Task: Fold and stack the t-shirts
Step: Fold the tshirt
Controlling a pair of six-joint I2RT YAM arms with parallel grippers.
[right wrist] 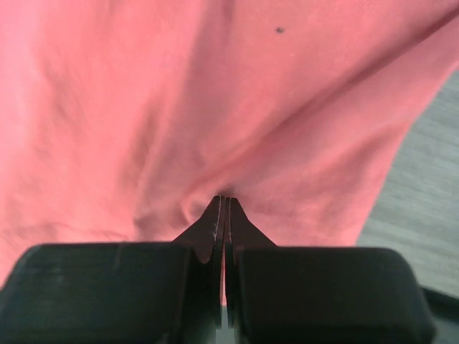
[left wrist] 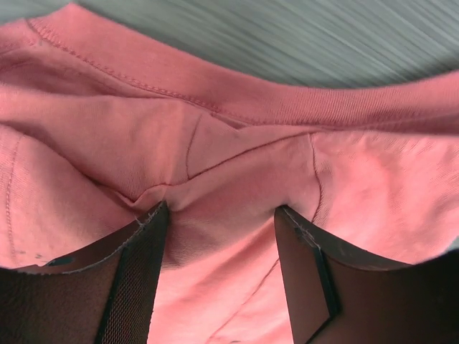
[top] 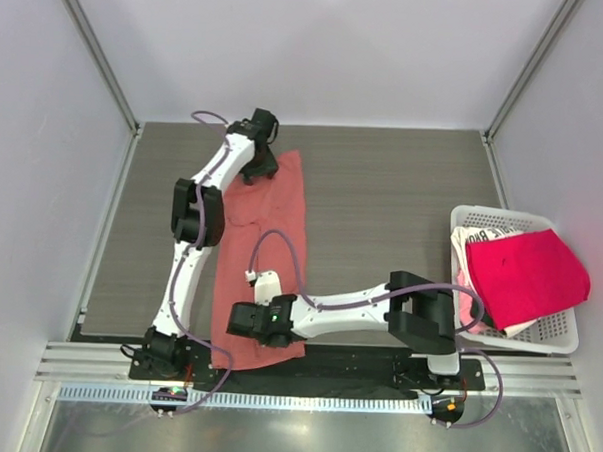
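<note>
1. Right gripper (top: pixel 239 319): black, two flat fingers tapering to thin tips. The jaws are closed tight. In the right wrist view creases in the cloth run together at the tips, but the jaws are empty, just short of the shirt's near hem at the 6 o'clock end.

2. Salmon-coral t-shirt (top: pixel 270 250): soft matte knit, plain, no print or label visible. It lies on the table (top: pixel 382 205) as a long narrow strip running 6 to 12 o'clock, at about 9 o'clock of the table's centre. The surface is loosely wrinkled. The right wrist view shows a small dark speck (right wrist: pixel 280 30) on the cloth. The table is grey with a fine wood-grain streak.

3. Basket (top: pixel 567 340): white plastic lattice, rectangular with rounded corners, at the table's 3 to 4 o'clock edge, well apart from the salmon shirt.

4. Crimson-pink t-shirt (top: pixel 525 271): brighter, smooth, folded flat, on top of the basket's contents with one corner over the rim at 3 o'clock.

5. White t-shirt (top: pixel 478 237): under the crimson one, showing at the basket's 10 o'clock corner. It has dark lettering that is too small to read.

6. Left gripper (top: pixel 264 170): black fingers with mesh-textured inner faces, at the salmon shirt's 12 o'clock end. The jaws stand apart, tips pressed into the cloth on either side of a raised fold, just below a ribbed, stitched edge.
</note>
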